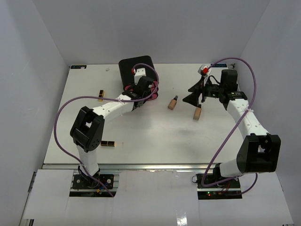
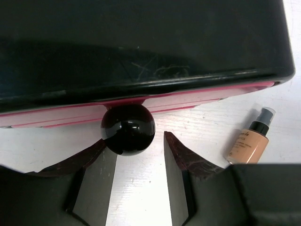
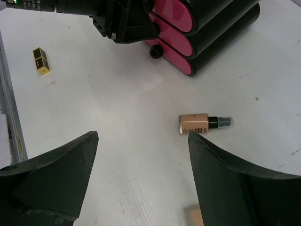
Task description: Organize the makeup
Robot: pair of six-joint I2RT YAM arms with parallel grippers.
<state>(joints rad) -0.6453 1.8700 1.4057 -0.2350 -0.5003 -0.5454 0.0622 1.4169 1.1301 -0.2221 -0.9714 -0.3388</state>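
The makeup is being judged as almost wholly unsorted. The first tan bottle (image 1: 173, 102) is lying on its side on the table (image 1: 141, 136), to the right of the black box (image 1: 136, 67). The second tan bottle (image 1: 198, 112) is lying near it, further right. The first lipstick case (image 1: 101, 95) is lying left of the box, and the second lipstick case (image 1: 107, 143) is lying near the table's front edge. Nothing is being seen put away (the drawers' insides are hidden).

The step in hand is being read as the opening of a pink drawer (image 2: 188, 96). Its black knob (image 2: 128, 129) is being straddled by the left gripper (image 2: 136, 141). The jaws are partly apart, one finger appears to be touching the knob, and a gap is showing at the other, so no firm clamp is being shown. The right gripper (image 3: 143, 136) is being held over the table with its jaws spread wide and empty.

On the first bottle's label a large dark "B" is being made out from the right wrist view, while the smaller print is too blurred to read. No words are being made out on the lipstick cases.
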